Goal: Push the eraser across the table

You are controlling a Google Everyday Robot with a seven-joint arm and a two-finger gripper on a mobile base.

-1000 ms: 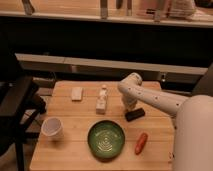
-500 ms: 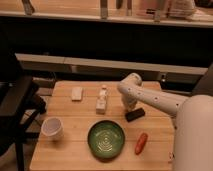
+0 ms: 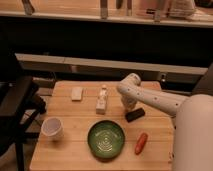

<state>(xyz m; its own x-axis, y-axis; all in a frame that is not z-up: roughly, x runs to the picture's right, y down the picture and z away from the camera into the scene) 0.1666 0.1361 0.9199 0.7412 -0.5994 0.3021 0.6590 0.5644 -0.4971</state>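
The eraser (image 3: pixel 135 114) lies flat on the table (image 3: pixel 70 150), tilted slightly from the table's edges, in the right-hand half of the top; it sits directly below the gripper (image 3: pixel 130 105) in the camera view, on the near side, and appears to be touching it or just beside it. The gripper is at the end of the white arm (image 3: pixel 155 100), which reaches in from the right and bends down to the tabletop; whether its fingers are parted or closed cannot be told.

To the left of the gripper, near it, a white bottle (image 3: pixel 102 100) lies on the table; further left of that, well apart from the gripper, rests a small white block (image 3: pixel 76 93). Nearer the camera than the gripper, and slightly left, stands a green bowl (image 3: pixel 106 139); to the right of the bowl, below the eraser, lies an orange carrot (image 3: pixel 141 143). A white cup (image 3: pixel 52 128) stands far to the left, near the table's left edge; a dark chair (image 3: pixel 15 110) stands beside that edge.
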